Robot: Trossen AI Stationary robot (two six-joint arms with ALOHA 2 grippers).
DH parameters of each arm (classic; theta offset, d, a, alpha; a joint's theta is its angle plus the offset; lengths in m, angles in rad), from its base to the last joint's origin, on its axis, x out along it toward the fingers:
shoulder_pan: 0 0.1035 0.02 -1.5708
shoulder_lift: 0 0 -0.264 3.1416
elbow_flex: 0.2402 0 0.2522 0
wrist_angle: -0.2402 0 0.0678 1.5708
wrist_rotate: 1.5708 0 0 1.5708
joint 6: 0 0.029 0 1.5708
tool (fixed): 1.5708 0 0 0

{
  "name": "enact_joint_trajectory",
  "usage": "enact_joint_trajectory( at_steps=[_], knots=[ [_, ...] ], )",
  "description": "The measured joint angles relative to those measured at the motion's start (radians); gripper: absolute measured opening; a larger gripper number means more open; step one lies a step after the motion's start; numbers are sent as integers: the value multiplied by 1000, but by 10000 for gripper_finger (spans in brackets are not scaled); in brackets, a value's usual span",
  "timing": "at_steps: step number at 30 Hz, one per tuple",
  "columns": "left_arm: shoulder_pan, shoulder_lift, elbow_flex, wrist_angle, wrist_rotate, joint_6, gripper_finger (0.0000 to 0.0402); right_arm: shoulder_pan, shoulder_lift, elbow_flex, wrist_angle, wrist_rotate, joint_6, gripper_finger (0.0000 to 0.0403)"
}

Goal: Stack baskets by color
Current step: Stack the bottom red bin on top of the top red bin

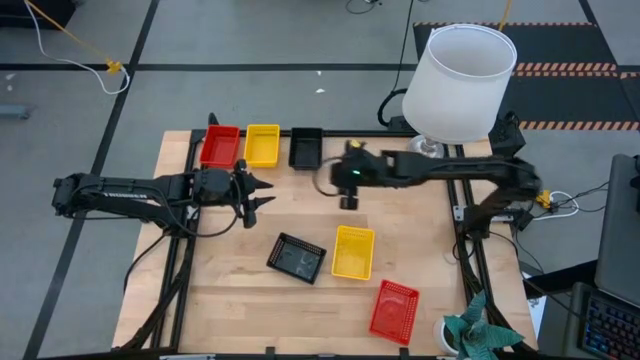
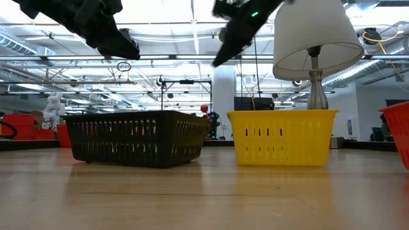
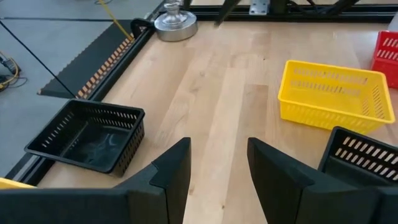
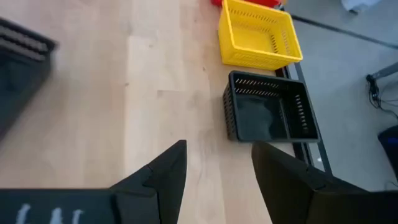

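Baskets are seen in two groups on the table. Along the table's far edge, beside the white lampshade, a row of three positions is laid out: a red stack farthest from the lampshade, a yellow stack next to it, and a black stack nearest the lampshade. How many baskets are nested in each position cannot be told from above.

Three loose baskets are left on the near half of the table, well apart from the row: a black basket, a yellow basket just beside it, and a red basket nearest the front edge. All three sit upright and empty.

Right gripper is held above the table just beside the black stack, on the side away from the far edge. Its fingers are seen parted in the right wrist view, with nothing between them and the black stack lying ahead of them.

Left gripper is hovering in front of the red and yellow stacks. Its fingers are spread and empty; bare wood is seen between them in the left wrist view.

Progress is judged as partly done: one sorted position per colour is established, and one basket of each colour remains to be picked up and nested. Neither gripper is yet over any loose basket, so the next pick is judged not to have begun.
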Motion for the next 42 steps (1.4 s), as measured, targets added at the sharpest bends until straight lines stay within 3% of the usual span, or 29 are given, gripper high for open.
enact_joint_trajectory(
  at_steps=[6,11,19,28,32,42],
  knots=[
    [-10,0,0,-45,2,-1,161,62,-268,-274,60,0,91,174],
    [-10,0,0,-43,2,-1,161,106,-465,-479,138,-2,71,173],
    [-11,1,0,-24,44,12,161,169,-635,-529,93,-134,132,173],
    [-69,16,0,39,35,-95,161,290,-629,-528,38,-133,232,173],
    [-142,52,1,87,-37,-105,161,376,-601,-529,-37,-159,297,173],
    [-199,143,1,191,-58,-71,161,688,-529,-530,-77,-208,445,173]
  ],
)
